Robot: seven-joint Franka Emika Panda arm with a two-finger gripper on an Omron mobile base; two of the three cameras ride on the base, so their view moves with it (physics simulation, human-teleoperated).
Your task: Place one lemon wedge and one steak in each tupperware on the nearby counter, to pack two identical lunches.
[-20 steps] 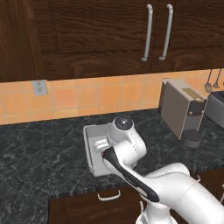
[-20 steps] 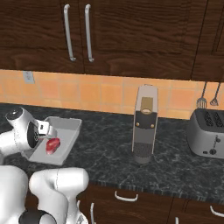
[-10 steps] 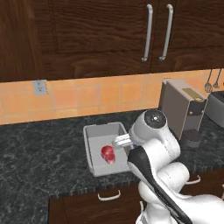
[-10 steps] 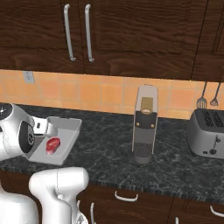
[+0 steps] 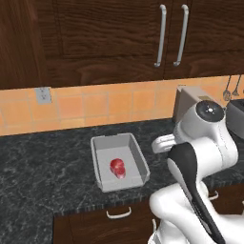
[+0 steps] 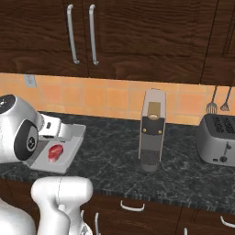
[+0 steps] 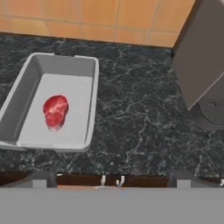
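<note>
Steak is lying mid-floor in tupperware at counter front edge; lemon wedge presumably due next. Gripper jaws are standing apart, carrying nothing.

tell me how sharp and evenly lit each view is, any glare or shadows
Left base view: crisp, flat even light, bright highlights on the cabinet handles, only a soft shade inside the tray around the steak. Right base view: equally sharp, soft sheen on the toaster. Hand view: noticeably softer and blurrier, the counter speckle smeared, no glare.
</note>
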